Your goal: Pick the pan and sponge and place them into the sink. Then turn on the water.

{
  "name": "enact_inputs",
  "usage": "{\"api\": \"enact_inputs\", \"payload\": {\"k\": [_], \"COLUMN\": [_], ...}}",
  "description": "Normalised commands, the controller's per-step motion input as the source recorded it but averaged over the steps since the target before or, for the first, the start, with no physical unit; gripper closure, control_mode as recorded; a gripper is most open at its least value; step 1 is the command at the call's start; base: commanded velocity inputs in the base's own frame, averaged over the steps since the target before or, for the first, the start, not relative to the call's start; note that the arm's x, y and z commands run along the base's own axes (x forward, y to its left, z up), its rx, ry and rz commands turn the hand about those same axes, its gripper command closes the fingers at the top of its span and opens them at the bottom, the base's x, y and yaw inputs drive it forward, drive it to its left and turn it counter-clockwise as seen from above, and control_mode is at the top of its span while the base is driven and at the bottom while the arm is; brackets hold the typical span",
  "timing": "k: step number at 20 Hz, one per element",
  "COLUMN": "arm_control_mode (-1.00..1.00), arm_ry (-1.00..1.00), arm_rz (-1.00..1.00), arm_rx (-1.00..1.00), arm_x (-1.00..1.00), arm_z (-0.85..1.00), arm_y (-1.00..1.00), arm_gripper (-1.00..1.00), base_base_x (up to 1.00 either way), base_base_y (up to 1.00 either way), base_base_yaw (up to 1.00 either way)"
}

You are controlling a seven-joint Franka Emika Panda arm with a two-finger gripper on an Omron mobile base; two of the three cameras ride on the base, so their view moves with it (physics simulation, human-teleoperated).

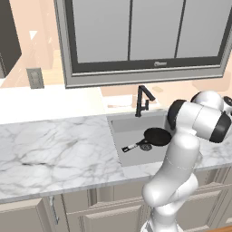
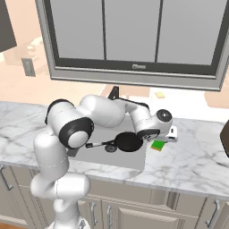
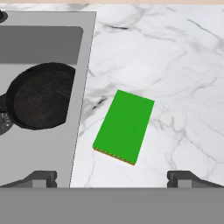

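The black pan [image 3: 41, 101] lies inside the grey sink [image 3: 43, 43], its bowl toward the right wall and its handle [image 1: 131, 147] pointing left. The green sponge [image 3: 124, 127], with a yellow underside edge, lies flat on the marble counter just right of the sink rim. My gripper [image 3: 112, 179] hovers above the sponge, open, with a fingertip [image 3: 41, 179] over the sink's edge and the other fingertip [image 3: 183, 178] over the counter. In the right base view the gripper [image 2: 164, 138] hangs over the sponge [image 2: 157, 146] beside the pan [image 2: 129, 141]. No water falls from the black faucet [image 1: 142, 100].
White marble counter [image 1: 54, 149] stretches left of the sink and more of it [image 2: 192, 156] to the right. A window with a grey frame [image 1: 136, 74] stands behind the faucet. A dark object [image 2: 225, 136] sits at the counter's far right edge.
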Motion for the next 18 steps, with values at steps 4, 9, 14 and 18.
{"api": "enact_inputs", "payload": {"k": [4, 9, 14, 18], "arm_control_mode": [-1.0, -1.0, -1.0, -1.0], "arm_ry": [0.0, 0.0, 0.01, 0.02], "arm_rz": [0.07, 0.07, 0.06, 0.03], "arm_rx": [0.03, 0.04, 0.03, 0.01], "arm_x": [0.26, 0.25, 0.31, 0.36], "arm_z": [-0.14, -0.14, -0.16, -0.19], "arm_y": [-0.09, -0.01, 0.0, 0.0], "arm_gripper": [-1.0, -1.0, -1.0, -1.0], "base_base_x": [0.0, 0.0, 0.0, 0.0], "base_base_y": [0.0, 0.0, 0.0, 0.0], "base_base_yaw": [0.0, 0.0, 0.0, 0.0]}}
